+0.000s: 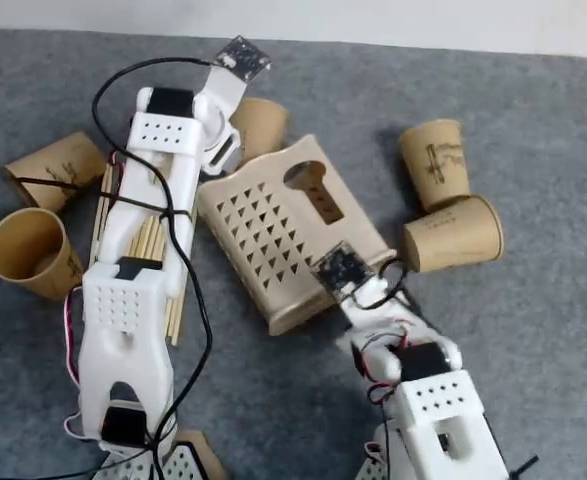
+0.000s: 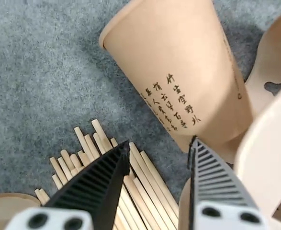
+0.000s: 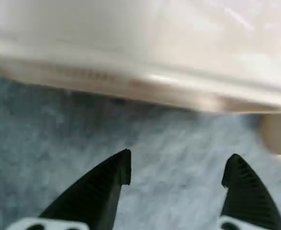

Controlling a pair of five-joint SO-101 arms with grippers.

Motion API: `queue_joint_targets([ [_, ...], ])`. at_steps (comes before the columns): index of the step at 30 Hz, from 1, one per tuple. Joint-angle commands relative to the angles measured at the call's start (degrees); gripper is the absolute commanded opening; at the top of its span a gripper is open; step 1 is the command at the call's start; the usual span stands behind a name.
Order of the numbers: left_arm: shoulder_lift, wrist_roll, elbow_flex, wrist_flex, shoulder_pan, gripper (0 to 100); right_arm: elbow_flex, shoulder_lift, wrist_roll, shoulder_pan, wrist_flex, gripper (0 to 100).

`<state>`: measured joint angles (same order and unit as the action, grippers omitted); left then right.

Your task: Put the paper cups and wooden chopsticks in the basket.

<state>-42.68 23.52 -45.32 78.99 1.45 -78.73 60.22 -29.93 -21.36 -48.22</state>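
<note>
Beside the basket (image 1: pixel 273 235), which lies on its side in the middle of the grey surface (image 1: pixel 533 380) with its perforated wall facing up, the cups and sticks all lie out on the surface. One paper cup (image 1: pixel 261 122) lies on its side just beside the basket's far end. The left arm (image 1: pixel 143 230) stretches along the basket's left side, over a bundle of wooden chopsticks (image 1: pixel 145 245) lying flat. The left jaws stand apart and hold nothing. They hang over the spot where the chopstick ends come near that far cup, with the basket's wall close on one side.

Farther left of the basket, beyond the arm, are two more cups: one (image 1: pixel 58 168) on its side, and another (image 1: pixel 31 250) with its open mouth showing. Right of the basket two cups (image 1: pixel 435 162) (image 1: pixel 453 235) lie on their sides, near each other, the nearer one close to the basket's right edge.

The right arm (image 1: pixel 428 395) comes in at the basket's near right corner. The right jaws are apart and empty, low over the surface and just short of the basket's edge.
</note>
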Motion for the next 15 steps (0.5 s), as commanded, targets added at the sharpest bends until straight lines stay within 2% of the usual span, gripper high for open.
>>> queue_joint_targets([
  [1,0.9,0.0,-2.9,3.0,1.2,22,0.5,0.9,-5.5,4.9,-5.3,30.1],
  [6,0.8,0.1,-13.0,15.1,5.0,22,0.5,0.9,-7.9,12.9,-5.5,23.0],
  [9,0.5,0.1,-21.0,21.2,7.9,22,0.6,0.9,-7.6,13.7,-5.1,22.0],
  [11,0.4,0.1,-22.4,21.9,9.0,22,2.3,1.0,-6.9,13.0,-5.1,22.0],
  [15,0.3,0.1,-22.0,21.8,9.3,22,11.4,1.0,1.3,12.0,-5.5,22.1],
])
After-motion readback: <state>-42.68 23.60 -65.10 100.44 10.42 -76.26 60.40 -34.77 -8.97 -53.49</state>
